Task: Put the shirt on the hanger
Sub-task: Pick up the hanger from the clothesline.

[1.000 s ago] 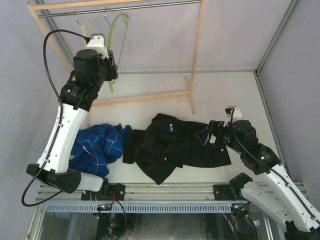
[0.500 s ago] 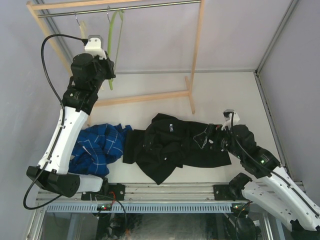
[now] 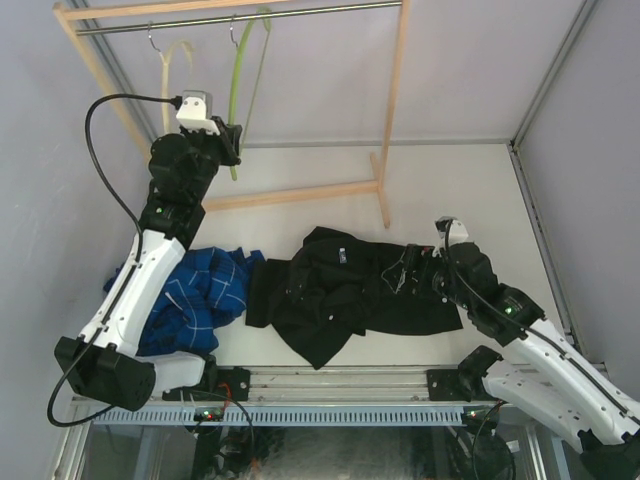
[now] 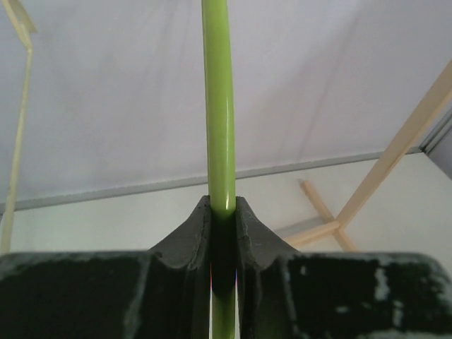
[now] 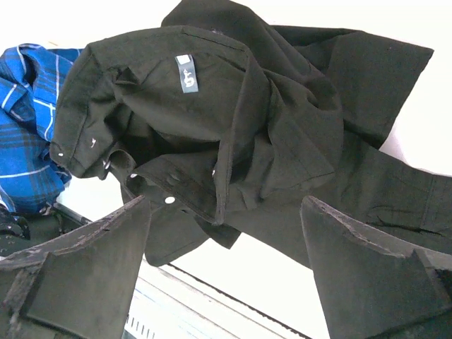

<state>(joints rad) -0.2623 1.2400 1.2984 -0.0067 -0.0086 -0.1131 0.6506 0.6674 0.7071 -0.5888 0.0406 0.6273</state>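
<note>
The lime-green hanger [image 3: 238,80] hangs by its hook from the metal rail [image 3: 300,10] at the back left. My left gripper [image 3: 228,140] is shut on its thin lower arm; in the left wrist view the green hanger [image 4: 219,106] runs straight up from between the pressed jaws of the left gripper [image 4: 223,212]. The black shirt [image 3: 340,290] lies crumpled on the table's near middle. My right gripper [image 3: 408,268] hovers open over its right part. In the right wrist view the shirt [image 5: 233,106], with its white label [image 5: 186,73], lies beyond the spread right gripper [image 5: 224,205].
A blue plaid shirt [image 3: 190,295] lies left of the black one, touching it, and shows again [image 5: 28,127] in the right wrist view. A cream hanger [image 3: 172,60] hangs left of the green one. The wooden rack [image 3: 390,100] stands at the back, its foot reaching toward the shirt.
My left gripper has shut on the green hanger and shifted it rightward along the rail. The right gripper has stayed over the black shirt, still open.
</note>
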